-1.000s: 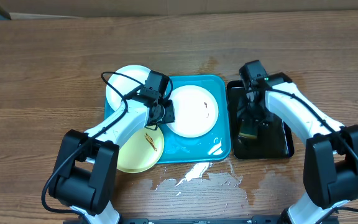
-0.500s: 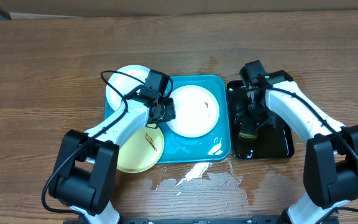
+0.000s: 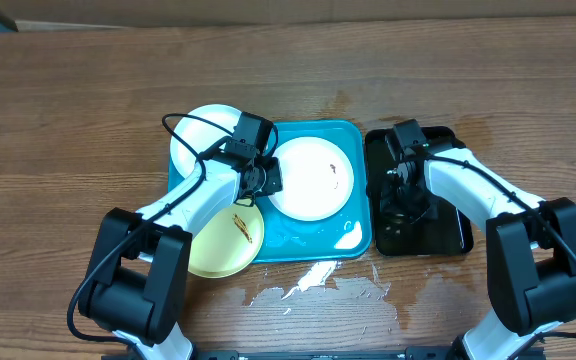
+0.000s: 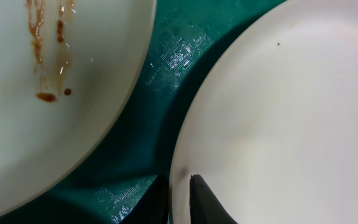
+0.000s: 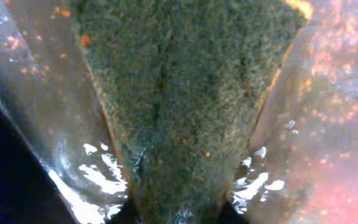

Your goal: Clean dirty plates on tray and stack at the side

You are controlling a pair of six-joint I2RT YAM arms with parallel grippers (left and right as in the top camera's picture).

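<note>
The turquoise tray (image 3: 313,242) holds a white plate (image 3: 313,178) with a small brown smear. My left gripper (image 3: 267,180) is shut on that plate's left rim, one finger over it and one under, as the left wrist view shows (image 4: 180,202). A yellow-green plate (image 3: 220,242) with brown streaks (image 4: 42,56) overlaps the tray's lower left. Another white plate (image 3: 203,135) lies at its upper left. My right gripper (image 3: 405,203) is down in the black tray (image 3: 455,235), shut on a wet green scrub sponge (image 5: 185,93) that fills its wrist view.
Spilled water (image 3: 318,280) lies on the wooden table in front of the turquoise tray. The black tray stands directly right of it, nearly touching. A cable (image 3: 183,125) from the left arm loops over the upper-left white plate.
My right gripper has come down onto the sponge in the black tray and closed on it, hiding it from overhead. The left gripper's jaws have closed on the plate rim.
</note>
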